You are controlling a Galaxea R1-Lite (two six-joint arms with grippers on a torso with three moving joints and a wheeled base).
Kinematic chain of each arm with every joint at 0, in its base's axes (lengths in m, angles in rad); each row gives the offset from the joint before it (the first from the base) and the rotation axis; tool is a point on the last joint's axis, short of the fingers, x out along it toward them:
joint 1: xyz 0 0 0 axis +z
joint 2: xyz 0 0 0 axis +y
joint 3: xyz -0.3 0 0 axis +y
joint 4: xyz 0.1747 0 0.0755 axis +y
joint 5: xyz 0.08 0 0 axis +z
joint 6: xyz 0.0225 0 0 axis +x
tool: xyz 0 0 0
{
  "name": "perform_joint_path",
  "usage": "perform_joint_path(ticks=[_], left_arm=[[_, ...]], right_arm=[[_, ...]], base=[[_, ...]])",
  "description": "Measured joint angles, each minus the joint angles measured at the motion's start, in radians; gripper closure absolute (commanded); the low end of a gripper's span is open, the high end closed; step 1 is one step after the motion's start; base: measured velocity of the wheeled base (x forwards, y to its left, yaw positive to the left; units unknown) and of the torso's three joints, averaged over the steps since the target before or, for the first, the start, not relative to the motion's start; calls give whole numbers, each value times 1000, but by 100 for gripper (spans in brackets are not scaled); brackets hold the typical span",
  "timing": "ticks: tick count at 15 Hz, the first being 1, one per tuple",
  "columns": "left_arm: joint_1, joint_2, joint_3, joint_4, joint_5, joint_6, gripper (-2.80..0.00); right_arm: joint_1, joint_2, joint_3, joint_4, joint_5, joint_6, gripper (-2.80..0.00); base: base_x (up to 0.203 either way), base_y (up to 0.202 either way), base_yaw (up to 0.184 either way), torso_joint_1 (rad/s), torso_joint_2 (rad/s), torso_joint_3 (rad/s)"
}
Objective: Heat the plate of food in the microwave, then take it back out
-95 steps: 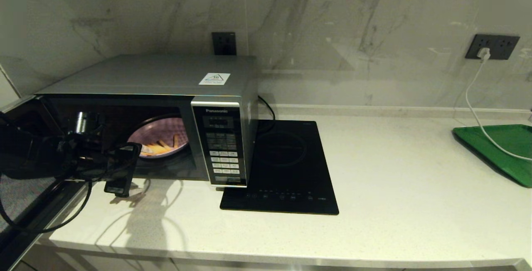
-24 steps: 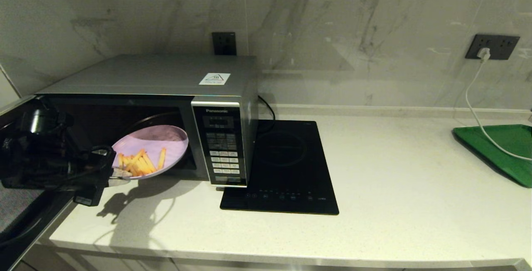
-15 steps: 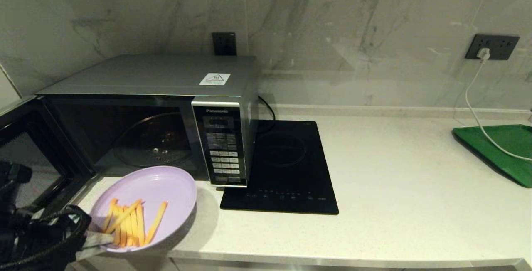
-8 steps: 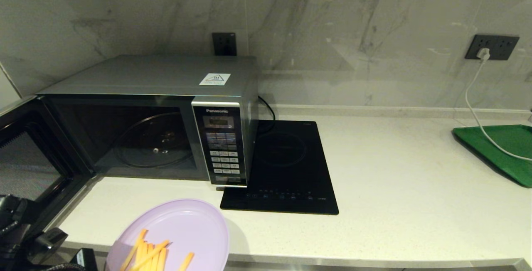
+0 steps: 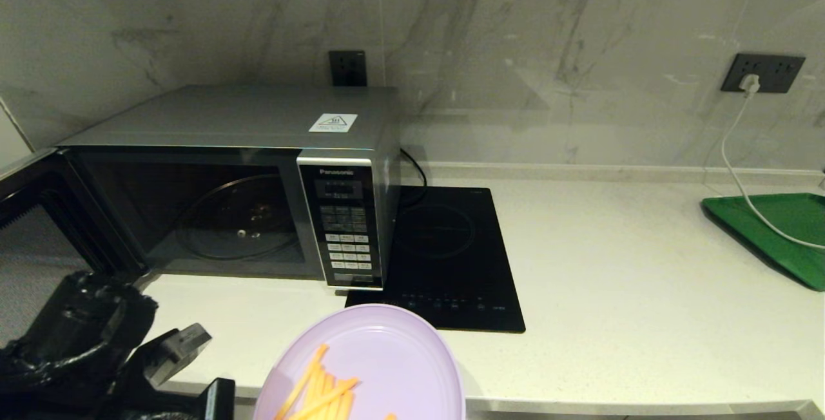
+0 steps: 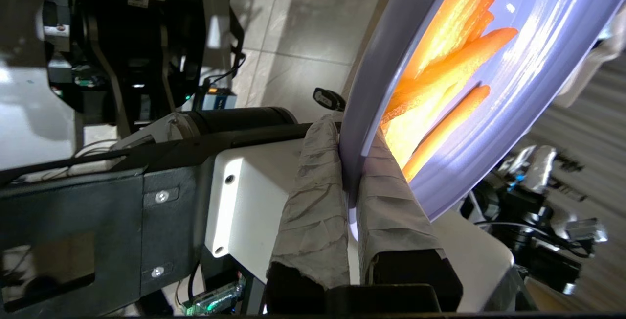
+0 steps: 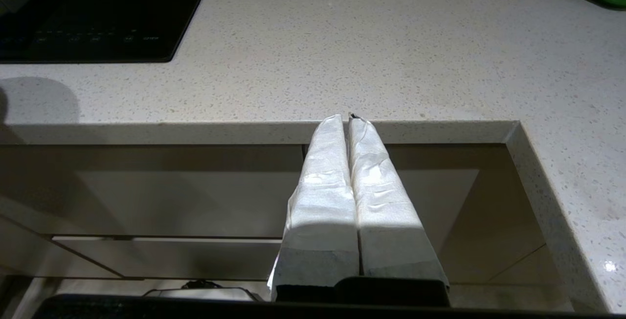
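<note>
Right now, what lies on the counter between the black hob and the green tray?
Nothing. In the head view, the white counter is bare between the hob and the green tray; only a white cable lies on the tray itself.

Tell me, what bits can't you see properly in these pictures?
- Plate of food: head view's bottom edge cuts off its near part.
- Left gripper: outside the head view; the left wrist view shows it pinching the rim.
- Microwave keypad labels: too small.
- Right gripper: only the right wrist view shows it.

"Panasonic" on the microwave (image 5: 258,169) — above its keypad (sticker text unreadable).
</note>
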Motion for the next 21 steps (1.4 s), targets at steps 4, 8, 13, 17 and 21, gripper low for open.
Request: perform_joint_path(ticks=[4,8,13,17,21], left_arm=[[-96,196,-145,-9,84,1,0],[-155,388,-304,-11,125,-14,0],[-176,537,-450,-8,117,-28,0],[-177,608,-528,-7,56,-69,0],[-170,642,-566,-6,62,-71,0]], right_arm=[[0,0,0,0,0,0,0],[0,0,0,0,0,0,0],[0,0,0,0,0,0,0],[0,0,0,0,0,0,0],[0,0,0,0,0,0,0]], base=[[0,0,0,0,0,0],[0,0,0,0,0,0],[0,0,0,0,0,0],[0,0,0,0,0,0],[0,0,0,0,0,0]])
